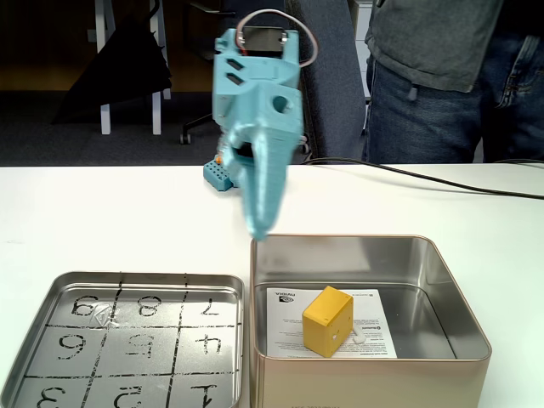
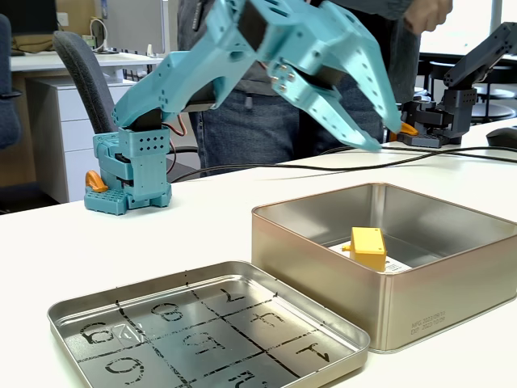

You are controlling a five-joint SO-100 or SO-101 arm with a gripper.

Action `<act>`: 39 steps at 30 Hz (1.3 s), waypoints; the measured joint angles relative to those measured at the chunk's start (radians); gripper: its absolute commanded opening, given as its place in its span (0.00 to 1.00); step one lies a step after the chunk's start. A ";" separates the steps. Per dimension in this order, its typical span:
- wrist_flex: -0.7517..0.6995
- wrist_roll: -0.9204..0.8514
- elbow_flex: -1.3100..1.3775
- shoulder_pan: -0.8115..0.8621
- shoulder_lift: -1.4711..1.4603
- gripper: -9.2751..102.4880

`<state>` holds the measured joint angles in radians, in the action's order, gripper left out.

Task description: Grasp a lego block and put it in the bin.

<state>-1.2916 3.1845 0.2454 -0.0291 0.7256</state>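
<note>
Small mustard-yellow cube-shaped plastic lego block (image 1: 327, 320) down inside the deep square silver metal bin (image 1: 442, 280), resting tilted on the white printed sheet (image 1: 289, 319) on the bottom, one corner up, a face with small holes turned toward the camera, a tiny white piece (image 1: 359, 337) just beside it. Same story in the other fixed view: yellow block (image 2: 368, 246) sitting low behind the near wall of the tin (image 2: 323, 259). Drop looks done, then; only the retreat appears left. Above the rim, teal two-finger gripper (image 2: 388, 136) hanging in the air, jaws spread apart and holding nothing, tips clear of the bin's far edge. In the front view, same gripper (image 1: 257, 231) pointing down just above the back rim. Next move, by the look of it: lift and swing back toward the teal base (image 2: 129, 174) without clipping the tin wall. Off to the side, shallow metal tray (image 1: 34, 374) with a numbered grid, untouched on the white desk (image 1: 102, 221). Person in jeans (image 1: 425, 110) standing behind, black cable (image 1: 442, 180) trailing across.
</note>
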 measured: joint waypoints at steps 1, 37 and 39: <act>0.011 0.000 0.000 0.014 -0.009 0.08; 0.230 0.000 -0.002 0.183 -0.324 0.08; 0.230 0.000 -0.002 0.183 -0.327 0.08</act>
<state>-1.0615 3.1845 0.2439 0.1534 0.3988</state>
